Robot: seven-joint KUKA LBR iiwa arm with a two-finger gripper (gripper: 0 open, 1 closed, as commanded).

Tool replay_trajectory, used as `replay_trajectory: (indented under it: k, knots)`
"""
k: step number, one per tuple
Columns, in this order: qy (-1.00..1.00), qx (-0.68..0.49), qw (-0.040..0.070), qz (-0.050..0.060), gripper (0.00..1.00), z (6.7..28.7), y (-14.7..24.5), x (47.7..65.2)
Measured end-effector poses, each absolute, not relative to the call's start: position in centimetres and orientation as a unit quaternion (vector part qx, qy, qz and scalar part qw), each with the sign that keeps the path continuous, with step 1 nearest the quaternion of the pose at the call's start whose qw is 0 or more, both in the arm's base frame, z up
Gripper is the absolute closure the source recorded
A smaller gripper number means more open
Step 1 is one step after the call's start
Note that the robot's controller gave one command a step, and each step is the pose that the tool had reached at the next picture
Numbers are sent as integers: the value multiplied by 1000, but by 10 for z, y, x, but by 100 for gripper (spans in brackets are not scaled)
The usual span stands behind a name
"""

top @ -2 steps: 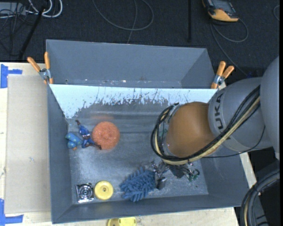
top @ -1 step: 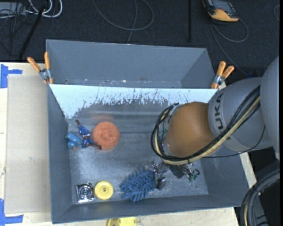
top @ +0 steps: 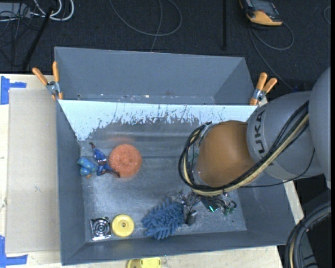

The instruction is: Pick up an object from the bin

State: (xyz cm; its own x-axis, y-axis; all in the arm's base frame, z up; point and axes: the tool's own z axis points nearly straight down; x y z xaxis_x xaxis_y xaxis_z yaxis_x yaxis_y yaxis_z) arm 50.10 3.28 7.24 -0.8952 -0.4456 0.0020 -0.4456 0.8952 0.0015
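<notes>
My gripper point(top: 191, 208) sits low over the bin's front right floor, under the orange dome, with its fingertips at the right end of a blue fuzzy brush-like thing point(top: 163, 219). That blue thing lies slanted near the front wall. A small dark and green piece point(top: 223, 206) of my gripper sits just right of the fingers. The dome hides most of the gripper.
An orange round sponge ball point(top: 125, 160) and a blue toy figure point(top: 94, 163) lie at the left middle. A yellow disc point(top: 123, 225) and a small metal square part point(top: 100, 226) rest in the front left corner. The arm fills the right side.
</notes>
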Motion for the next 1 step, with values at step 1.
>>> replay_trajectory:
  k: [1]
  knots:
    - [-974,228,0,0,100,109,54,496]
